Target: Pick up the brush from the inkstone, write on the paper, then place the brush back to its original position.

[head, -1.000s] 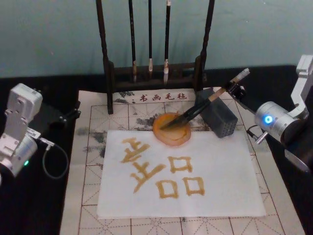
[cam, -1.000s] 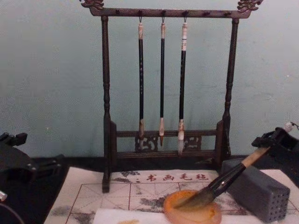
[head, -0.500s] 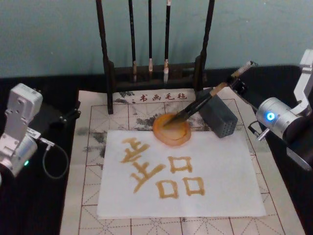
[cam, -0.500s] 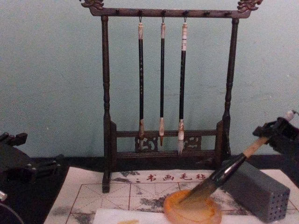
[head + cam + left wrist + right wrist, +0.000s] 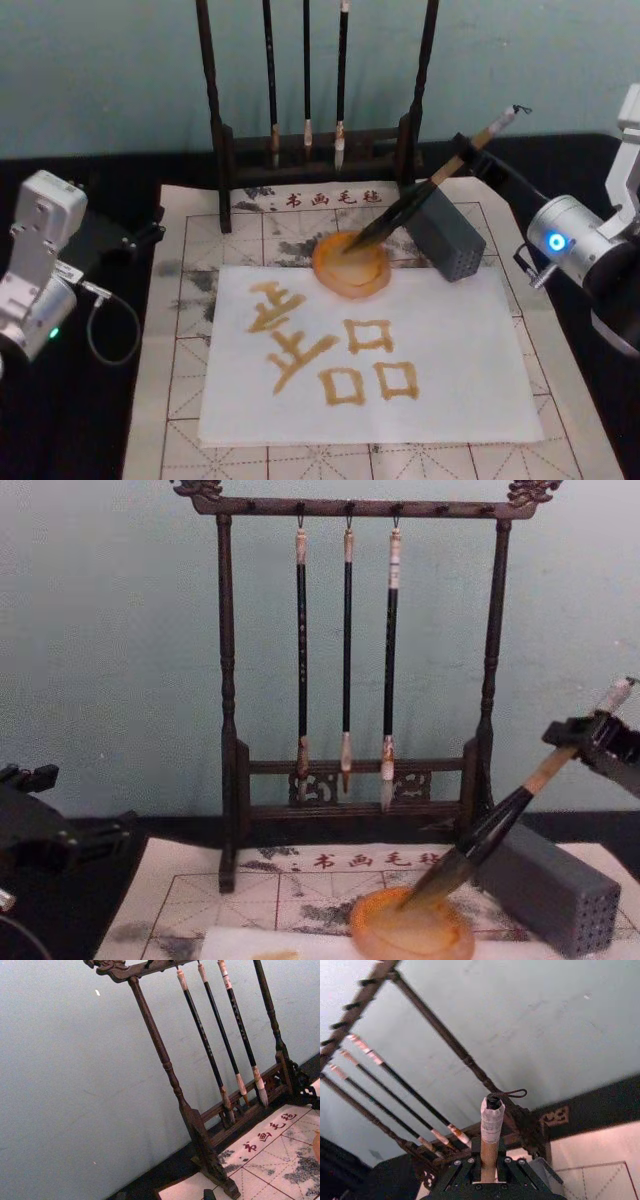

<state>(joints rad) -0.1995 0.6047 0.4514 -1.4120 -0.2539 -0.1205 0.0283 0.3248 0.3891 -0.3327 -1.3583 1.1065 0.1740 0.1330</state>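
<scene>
Tan wood, a black ferrule and a thick dark tuft make up the brush (image 5: 425, 187). Its long axis slants steeply: the bristle tip is down in the round orange inkstone (image 5: 328, 278), and the white, loop-ended cap points up and away to the inkstone's right. The right gripper (image 5: 465, 152), above and right of the inkstone, has its fingers clenched on the upper handle. The right wrist view shows the handle rising between those black fingers (image 5: 520, 1177), a detail the head view does not give. The chest view gives the tilt side-on, with the shaft crossing a grey perforated block (image 5: 550, 890) just right of the inkstone. The white paper (image 5: 450, 340), marked with amber characters, lies flat just in front of the inkstone. A dark turned-wood rack (image 5: 165, 1060) holding three thin brushes stands behind it. The left gripper (image 5: 125, 235) is parked well left of the inkstone; it is fully open.
</scene>
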